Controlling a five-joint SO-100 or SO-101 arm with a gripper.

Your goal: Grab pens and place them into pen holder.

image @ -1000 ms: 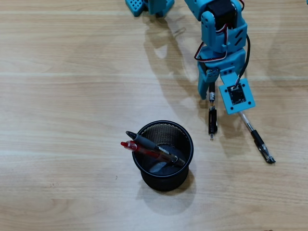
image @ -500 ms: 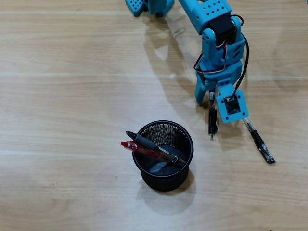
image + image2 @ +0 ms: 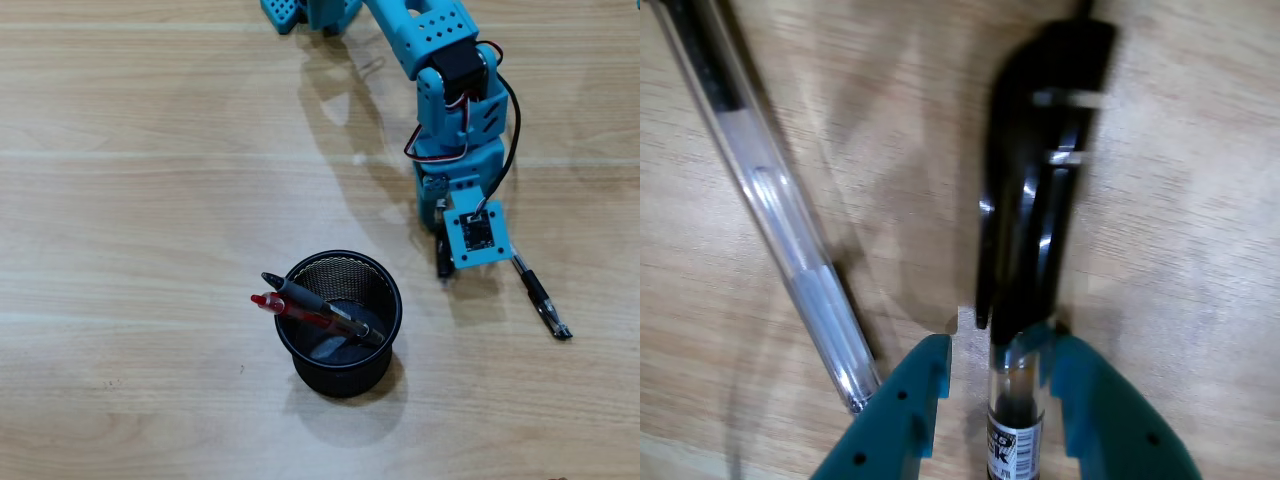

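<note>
Looking straight down in the overhead view, the blue arm [image 3: 455, 90] comes in from the top of the frame and has its gripper [image 3: 441, 235] lowered onto the wooden table [image 3: 150, 200], right of centre. The wrist view shows it best: the two teal fingers [image 3: 915, 400] sit at the bottom edge with a narrow gap, one on each side of the black pen [image 3: 1030, 220]. The right finger looks like it's touching the barrel, the left one sits just off it, so the jaws are nearly closed around the pen, but I can't tell if it's actually clamped. The pen lies flat on the wood, running up toward the top of that frame.

The clear pen with the black end [image 3: 770, 210] lies diagonally at the left of the wrist view, apart from the fingers. Overhead it's the one [image 3: 538, 298] at the right, angled down toward the lower right.

The pen holder [image 3: 340, 362] sits at lower centre, well apart from the gripper. The grey pen [image 3: 300, 292] and red pen [image 3: 275, 304] are inside, leaning out over its upper-left rim.
</note>
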